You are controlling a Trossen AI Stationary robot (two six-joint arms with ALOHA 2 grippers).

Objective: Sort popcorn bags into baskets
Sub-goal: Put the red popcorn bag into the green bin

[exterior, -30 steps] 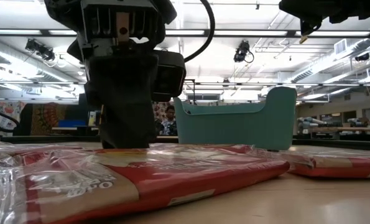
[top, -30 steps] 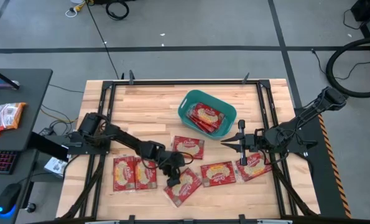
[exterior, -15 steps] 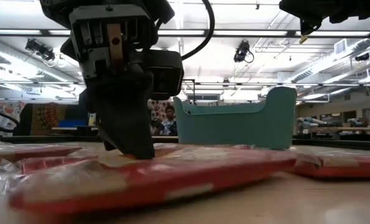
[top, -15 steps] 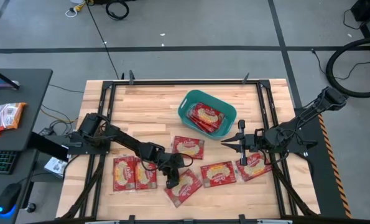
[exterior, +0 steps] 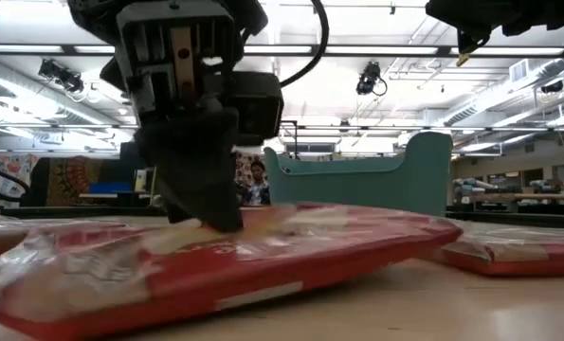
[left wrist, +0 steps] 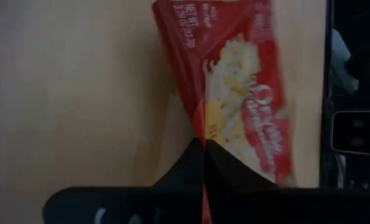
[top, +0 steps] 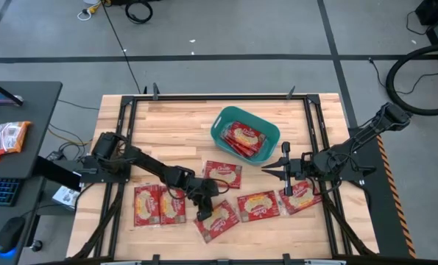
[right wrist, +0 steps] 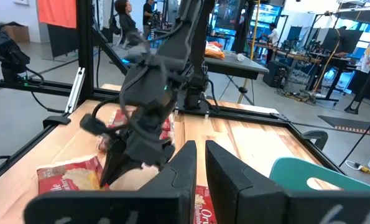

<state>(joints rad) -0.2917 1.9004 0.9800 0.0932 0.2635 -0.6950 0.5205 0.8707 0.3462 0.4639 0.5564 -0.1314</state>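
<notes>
- Bag (exterior: 234,260) edge is sitting pinched in left claw (top: 202,212); wrapper is crinkling: light, soft, slippery.
- Right claw (top: 265,168) is hovering nearly closed, empty.

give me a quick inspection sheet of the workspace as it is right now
surface: wooden table in a black frame
job's things: teal basket holds red popcorn bags; six more bags lie flat along the near side, one of them the gripped bag
clutter: nothing seen on the table
grippers: left gripper low, jaws shut on an edge of the gripped bag; right gripper waits above the table by the basket
cables: black cable on the floor beyond the table
surroundings: side desk with snack packets, keyboard, mouse; people in the room behind
</notes>
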